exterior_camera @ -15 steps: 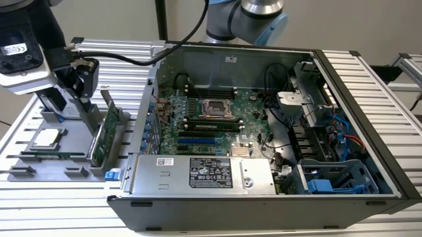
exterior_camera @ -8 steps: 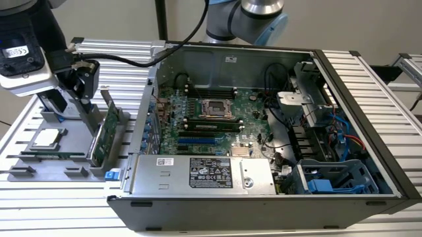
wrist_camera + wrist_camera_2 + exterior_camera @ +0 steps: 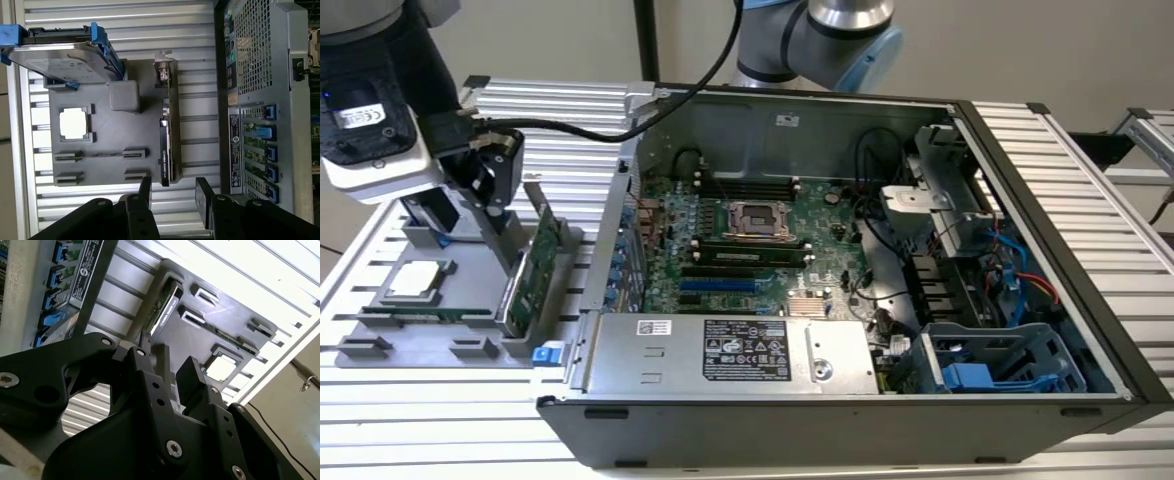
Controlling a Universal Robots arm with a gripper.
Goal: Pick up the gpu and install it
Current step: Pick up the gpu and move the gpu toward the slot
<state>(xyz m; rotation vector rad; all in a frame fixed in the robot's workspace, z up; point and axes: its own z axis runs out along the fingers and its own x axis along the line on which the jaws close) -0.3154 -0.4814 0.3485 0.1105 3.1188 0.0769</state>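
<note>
Gripper [image 3: 174, 184] released: fingers [image 3: 204, 195] spread, nothing between them, seen in both wrist views. Gpu [image 3: 169, 130] stands on its long edge in a slot of the grey tray [image 3: 107, 167], straight ahead of the gap between the fingers and running the same way as that gap. Not gripped; cannot tell whether a fingertip touches it.

Silver end bracket [image 3: 162, 70] sits at the end of the card farthest from the gripper. Black cooler block [image 3: 163, 155] is on the face turned toward the hard drive [image 3: 55, 57], which lies well off to that side of the gripper. Computer case [image 3: 260, 60] stands near on the gripper's other side, lid off, board exposed.

Risks, as I judge them:
- The cooler makes the card thicker on one face, so the fingers could close unevenly, tip the card in its slot or clamp on the cooler
- A grip near one end would let the card swing or bind in the slot when lifted
- A thin board held on edge could slip if the pads catch only its rim
- The case wall is close, so a carry made too low could strike it
</note>
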